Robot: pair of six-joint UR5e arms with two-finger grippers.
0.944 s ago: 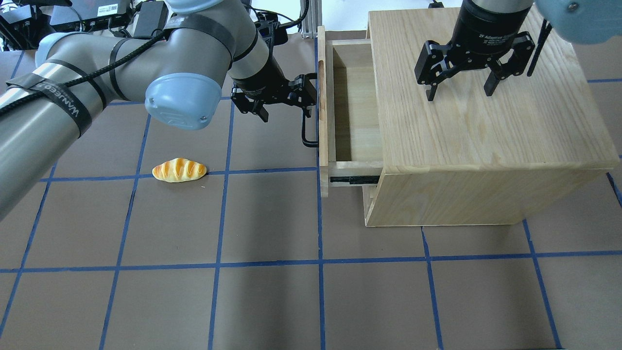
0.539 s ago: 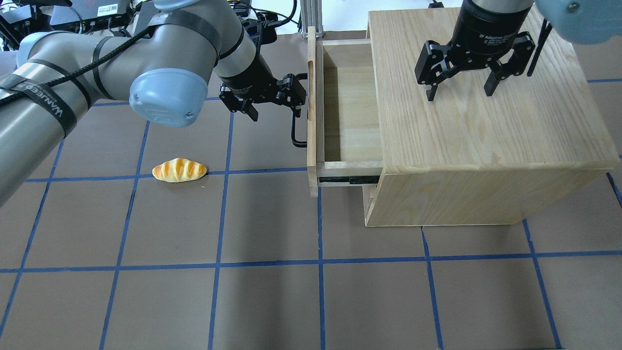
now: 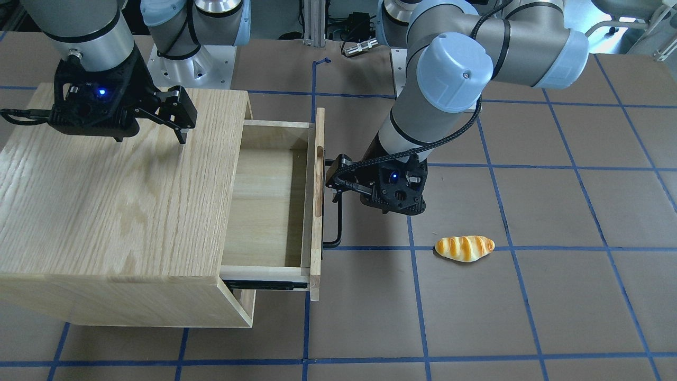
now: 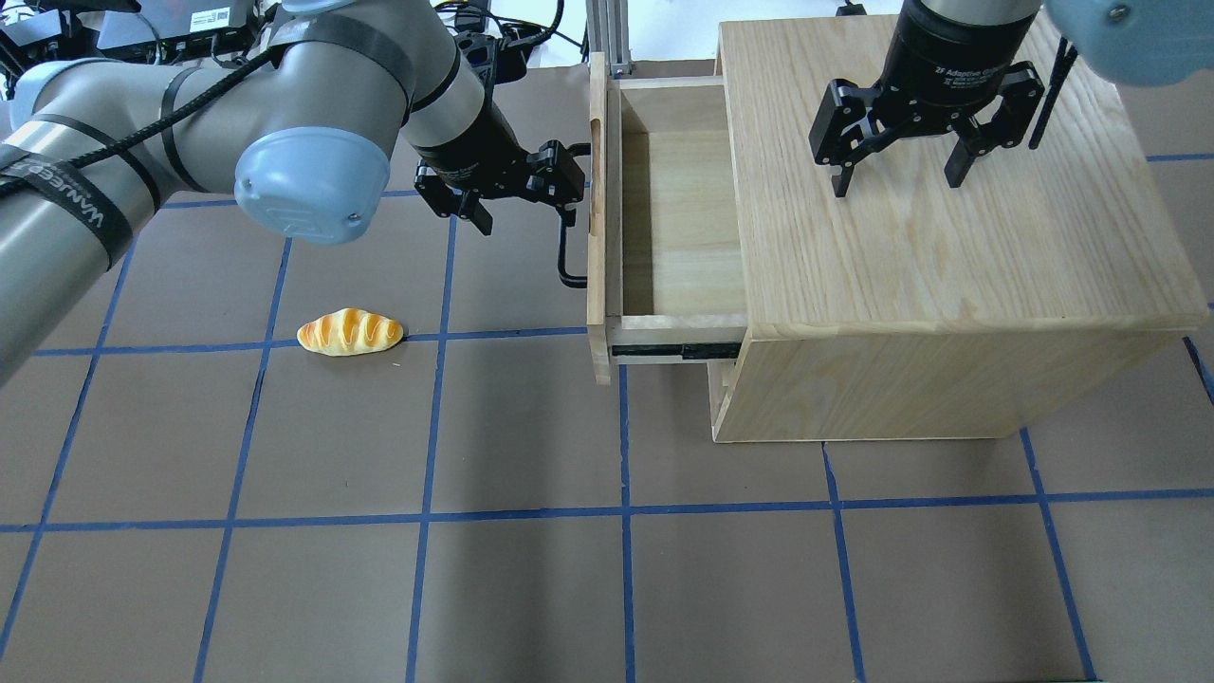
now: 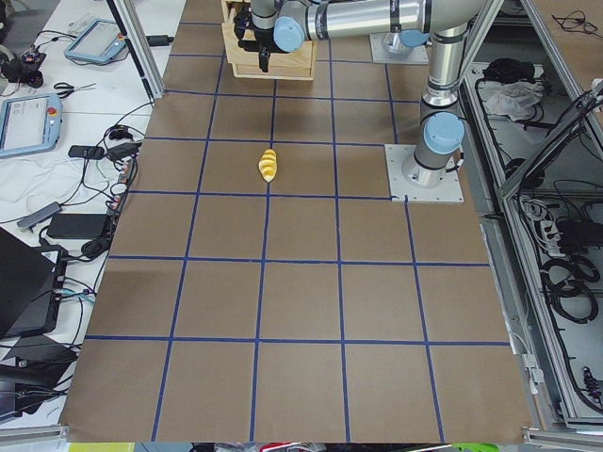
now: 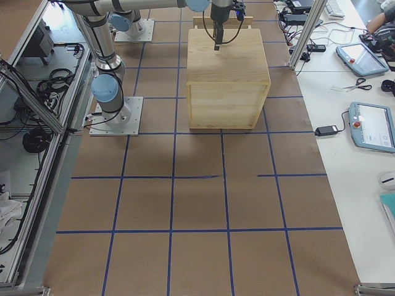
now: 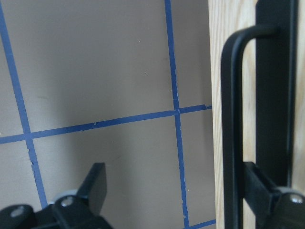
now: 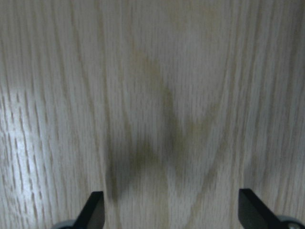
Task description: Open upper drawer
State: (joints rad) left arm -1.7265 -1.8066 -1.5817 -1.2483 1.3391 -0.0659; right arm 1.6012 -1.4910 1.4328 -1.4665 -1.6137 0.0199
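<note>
The upper drawer (image 4: 678, 218) stands pulled well out of the oak cabinet (image 4: 948, 266), its pale wood interior empty. Its front panel carries a long black bar handle (image 4: 565, 256), which also shows in the left wrist view (image 7: 233, 119). My left gripper (image 4: 526, 211) is open, with one finger (image 7: 259, 186) hooked behind the handle bar and the other finger (image 7: 95, 183) out over the mat. My right gripper (image 4: 896, 180) is open and empty, pointing down just above the cabinet's top; the right wrist view shows its fingertips (image 8: 93, 210) spread wide over the oak grain.
A toy bread roll (image 4: 349, 332) lies on the brown mat left of the drawer, but right of it in the front-facing view (image 3: 464, 247). A black slide rail (image 4: 673, 350) shows under the drawer's near side. A second, shut drawer front peeks out below.
The left gripper has moved left with the handle, and the drawer has slid further out of the cabinet. The right gripper has not moved.
</note>
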